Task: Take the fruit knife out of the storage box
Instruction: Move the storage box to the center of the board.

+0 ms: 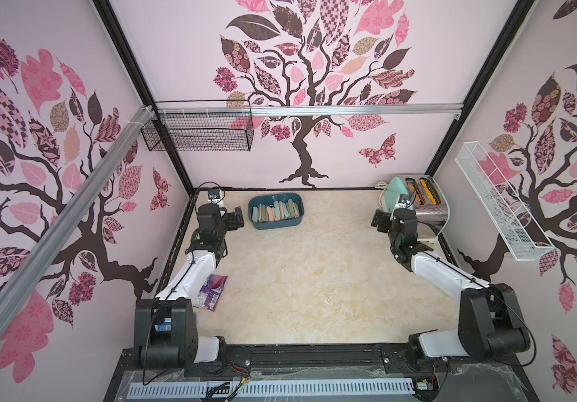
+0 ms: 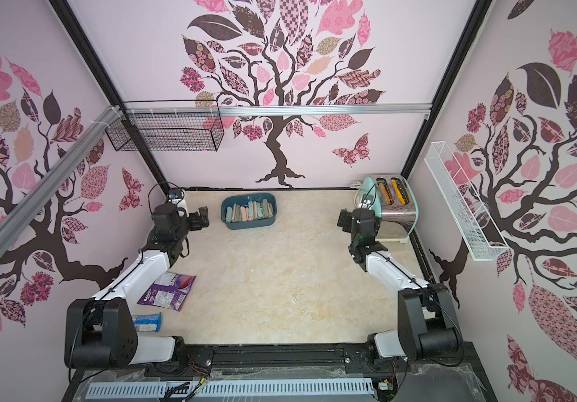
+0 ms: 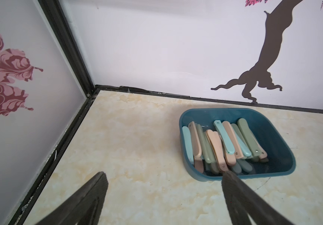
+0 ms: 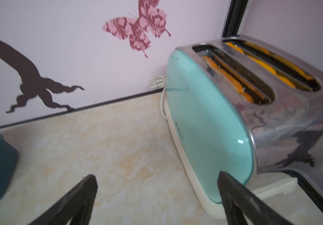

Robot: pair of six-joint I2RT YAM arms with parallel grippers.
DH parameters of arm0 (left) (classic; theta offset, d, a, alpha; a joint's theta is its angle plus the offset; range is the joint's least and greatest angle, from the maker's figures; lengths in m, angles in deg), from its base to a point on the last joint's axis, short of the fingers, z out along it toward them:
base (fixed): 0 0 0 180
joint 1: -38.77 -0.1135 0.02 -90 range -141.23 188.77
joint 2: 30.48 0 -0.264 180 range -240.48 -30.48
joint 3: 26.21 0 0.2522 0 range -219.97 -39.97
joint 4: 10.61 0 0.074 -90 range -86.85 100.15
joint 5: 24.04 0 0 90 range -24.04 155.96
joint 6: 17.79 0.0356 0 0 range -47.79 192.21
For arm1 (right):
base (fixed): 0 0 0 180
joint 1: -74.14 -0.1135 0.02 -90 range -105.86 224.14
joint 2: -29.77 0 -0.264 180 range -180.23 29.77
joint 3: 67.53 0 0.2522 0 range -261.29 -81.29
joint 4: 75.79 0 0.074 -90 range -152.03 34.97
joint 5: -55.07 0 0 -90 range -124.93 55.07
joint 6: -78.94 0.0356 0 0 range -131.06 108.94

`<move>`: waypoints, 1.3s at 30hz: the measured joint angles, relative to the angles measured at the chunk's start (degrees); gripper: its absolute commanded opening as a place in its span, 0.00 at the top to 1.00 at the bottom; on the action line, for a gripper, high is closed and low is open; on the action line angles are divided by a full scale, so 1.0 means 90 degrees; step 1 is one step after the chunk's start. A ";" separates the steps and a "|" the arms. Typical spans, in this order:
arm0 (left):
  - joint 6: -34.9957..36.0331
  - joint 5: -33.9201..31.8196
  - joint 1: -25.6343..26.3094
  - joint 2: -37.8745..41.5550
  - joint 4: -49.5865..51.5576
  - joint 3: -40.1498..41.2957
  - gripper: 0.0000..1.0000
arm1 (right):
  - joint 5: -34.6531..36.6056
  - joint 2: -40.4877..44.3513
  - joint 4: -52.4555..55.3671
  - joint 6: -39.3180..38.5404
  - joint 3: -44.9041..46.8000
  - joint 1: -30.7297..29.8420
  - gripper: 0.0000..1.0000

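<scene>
Fruit knife (image 3: 224, 137) in storage box (image 3: 277, 144): light, stiff, slick plastic handle, probably best pinched mid-handle; left fingers (image 3: 90, 196) and right fingers (image 4: 76, 200) spread, empty.

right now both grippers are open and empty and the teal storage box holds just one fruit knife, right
No: the storage box holds a pile of fruit knives, pink, green and light blue (left wrist view). The left gripper and right gripper are open and empty.

Table (image 1: 297, 271): storage box (image 1: 276, 225), toaster (image 1: 429, 212), pouch (image 1: 210, 290)
</scene>
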 measured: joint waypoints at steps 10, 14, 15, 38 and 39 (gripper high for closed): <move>-0.0614 0.1025 -0.0032 -0.3536 0.4257 -0.4291 0.18 | -0.0850 -0.1418 0.3186 0.0879 -0.3259 -0.1447 0.01; -0.0690 0.1382 -0.0036 -0.4206 0.5017 -0.4597 0.17 | -0.0986 -0.1705 0.3798 0.0801 -0.3551 -0.2234 0.01; -0.0695 0.1438 -0.0036 -0.4267 0.5122 -0.4597 0.17 | -0.1027 -0.1705 0.3927 0.0780 -0.3551 -0.2361 0.01; -0.0826 0.1355 -0.0046 -0.4639 0.4772 -0.4840 0.19 | -0.1479 -0.1773 0.4544 0.0685 -0.3866 -0.2363 0.01; -0.0843 0.1336 -0.0051 -0.4770 0.4794 -0.4966 0.21 | -0.1489 -0.1785 0.4580 0.0685 -0.3878 -0.2363 0.01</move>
